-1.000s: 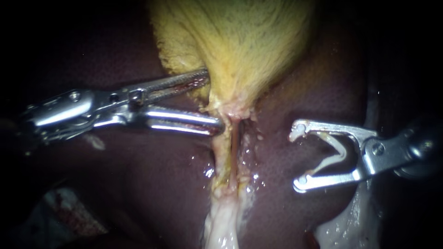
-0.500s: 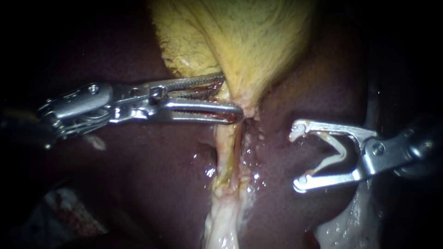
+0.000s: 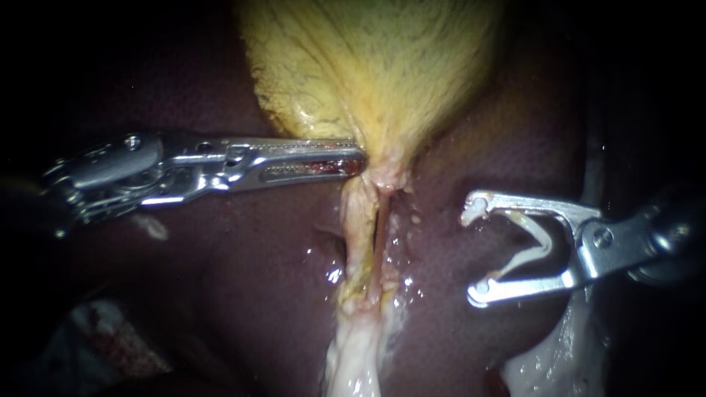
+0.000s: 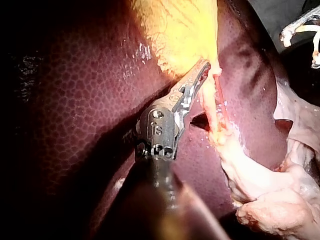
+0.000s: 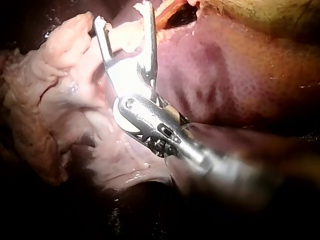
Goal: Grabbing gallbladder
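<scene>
The yellow gallbladder (image 3: 375, 66) hangs from the top of the endoscope view and narrows to a neck at the centre. My left instrument (image 3: 359, 163) comes in level from the left, its jaws shut on the gallbladder's lower edge just beside that neck. In the left wrist view the same jaws (image 4: 204, 67) pinch the yellow edge (image 4: 180, 25). My right instrument (image 3: 471, 250) hovers to the right of the stalk, apart from it, jaws spread wide with a white clip (image 3: 540, 246) seated between them. The right wrist view shows those jaws (image 5: 123, 15) over pale tissue.
Dark red liver (image 3: 243, 257) surrounds the gallbladder. A pale, wet stalk of tissue with a thin tube (image 3: 362, 220) runs down from the neck to whitish tissue (image 3: 353, 360). More pale tissue (image 3: 559, 353) lies under my right instrument.
My left instrument's jaws, open around the gallbladder's neck a second ago, have come together on its lower edge and risen slightly. My right instrument has not moved.
</scene>
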`<state>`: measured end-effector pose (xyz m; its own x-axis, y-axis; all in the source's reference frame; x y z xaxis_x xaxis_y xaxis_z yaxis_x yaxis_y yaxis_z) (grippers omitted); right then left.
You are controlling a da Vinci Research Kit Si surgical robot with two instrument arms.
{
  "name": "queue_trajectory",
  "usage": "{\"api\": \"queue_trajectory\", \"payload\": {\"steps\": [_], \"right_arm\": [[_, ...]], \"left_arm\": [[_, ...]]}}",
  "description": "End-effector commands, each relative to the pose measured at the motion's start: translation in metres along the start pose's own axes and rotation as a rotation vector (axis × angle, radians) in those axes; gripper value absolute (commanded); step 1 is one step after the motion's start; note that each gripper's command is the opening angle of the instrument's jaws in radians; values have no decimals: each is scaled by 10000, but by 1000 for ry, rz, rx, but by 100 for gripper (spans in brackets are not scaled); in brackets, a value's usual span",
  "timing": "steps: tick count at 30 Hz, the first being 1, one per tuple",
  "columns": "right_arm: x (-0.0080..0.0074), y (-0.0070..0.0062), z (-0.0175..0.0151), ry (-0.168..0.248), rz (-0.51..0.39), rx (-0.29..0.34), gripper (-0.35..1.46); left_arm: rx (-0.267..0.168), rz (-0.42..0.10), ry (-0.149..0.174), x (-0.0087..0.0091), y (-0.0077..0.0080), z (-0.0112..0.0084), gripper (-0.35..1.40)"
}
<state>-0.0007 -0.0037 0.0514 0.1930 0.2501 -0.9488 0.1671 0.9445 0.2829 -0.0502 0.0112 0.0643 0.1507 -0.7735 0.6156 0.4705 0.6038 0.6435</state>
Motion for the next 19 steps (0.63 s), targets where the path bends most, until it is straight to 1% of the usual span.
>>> {"api": "queue_trajectory", "payload": {"steps": [1,19], "right_arm": [[0,0,0,0,0,0,60],[0,0,0,0,0,0,60]], "left_arm": [[0,0,0,0,0,0,-35],[-8,-12,5,2,0,-1,-35]]}}
